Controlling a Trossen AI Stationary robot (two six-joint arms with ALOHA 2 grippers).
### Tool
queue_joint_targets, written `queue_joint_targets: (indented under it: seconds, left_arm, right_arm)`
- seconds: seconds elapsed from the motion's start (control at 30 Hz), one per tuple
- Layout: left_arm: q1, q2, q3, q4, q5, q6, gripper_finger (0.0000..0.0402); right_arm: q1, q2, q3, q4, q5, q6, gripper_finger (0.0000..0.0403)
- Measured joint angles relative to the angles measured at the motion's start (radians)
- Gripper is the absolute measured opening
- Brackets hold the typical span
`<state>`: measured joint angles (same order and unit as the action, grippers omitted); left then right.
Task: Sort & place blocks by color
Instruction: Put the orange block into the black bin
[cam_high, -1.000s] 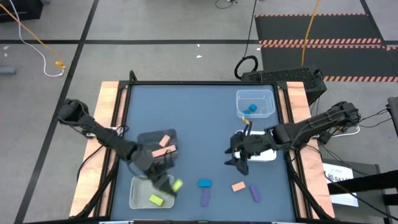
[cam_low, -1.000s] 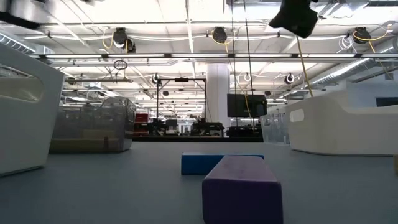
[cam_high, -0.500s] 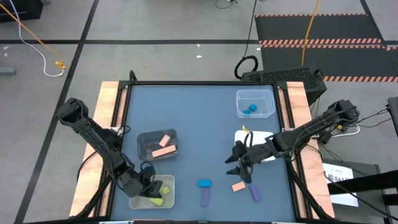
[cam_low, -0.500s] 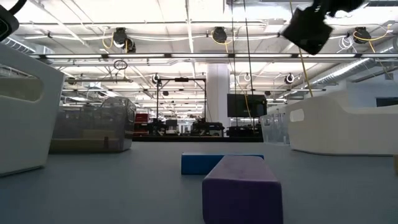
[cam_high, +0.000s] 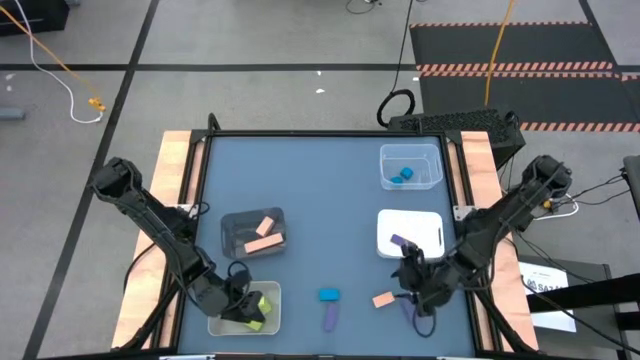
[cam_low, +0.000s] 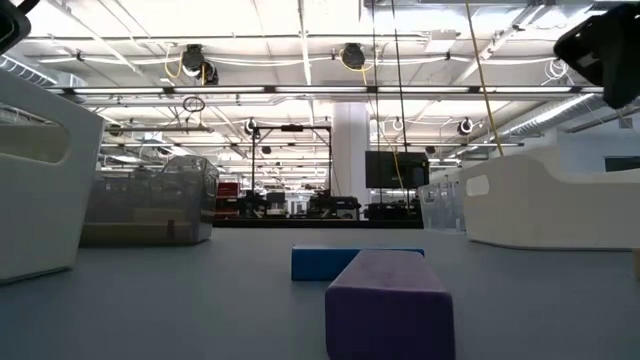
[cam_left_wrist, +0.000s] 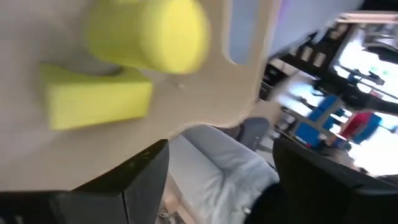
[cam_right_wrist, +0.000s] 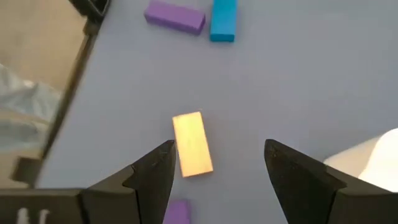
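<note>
Loose on table: 1 blue block (cam_high: 329, 295), 2 purple, 1 salmon block (cam_right_wrist: 192, 144) at 8 o'clock off the right gripper (cam_right_wrist: 217, 171), jaws apart.

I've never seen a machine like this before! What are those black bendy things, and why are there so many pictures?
They are two robot arms sorting little blocks by color. One picture looks down from above, one looks level across the table, and two come from cameras on the wrists. The left gripper is open over the white bin with the yellow-green blocks. The right gripper is open above a salmon-tan block, holding nothing. A blue block and a purple block lie on the table, waiting.
</note>
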<state>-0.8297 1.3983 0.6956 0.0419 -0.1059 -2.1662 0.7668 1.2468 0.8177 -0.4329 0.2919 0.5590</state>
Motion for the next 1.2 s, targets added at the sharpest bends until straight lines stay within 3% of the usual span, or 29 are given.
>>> queue_joint_targets:
  seconds: [0.17, 0.47, 0.97, 1.1, 1.2]
  left_arm:
    - [0.0, 0.0, 0.0, 0.161, -0.039, 0.039, 0.028]
    - [0.012, 0.0, 0.0, 0.436, -0.261, 0.244, 0.0261]
    - [0.095, 0.0, 0.0, 0.656, -0.421, 0.68, 0.0257]
    - [0.116, 0.0, 0.0, 0.709, -0.447, 0.751, 0.0257]
    - [0.135, 0.0, 0.0, 0.719, -0.447, 0.754, 0.0257]
  right_arm:
    - [0.04, 0.067, 0.0, 0.034, 0.018, -0.068, 0.0238]
    - [0.046, 0.238, 0.0, 0.163, 0.018, -0.104, 0.0238]
    - [0.0, 0.414, 0.003, 0.255, -0.037, -0.085, 0.0236]
    - [-0.01, 0.423, 0.004, 0.255, -0.039, -0.046, 0.0205]
    - [-0.013, 0.42, 0.004, 0.256, -0.034, -0.043, 0.0154]
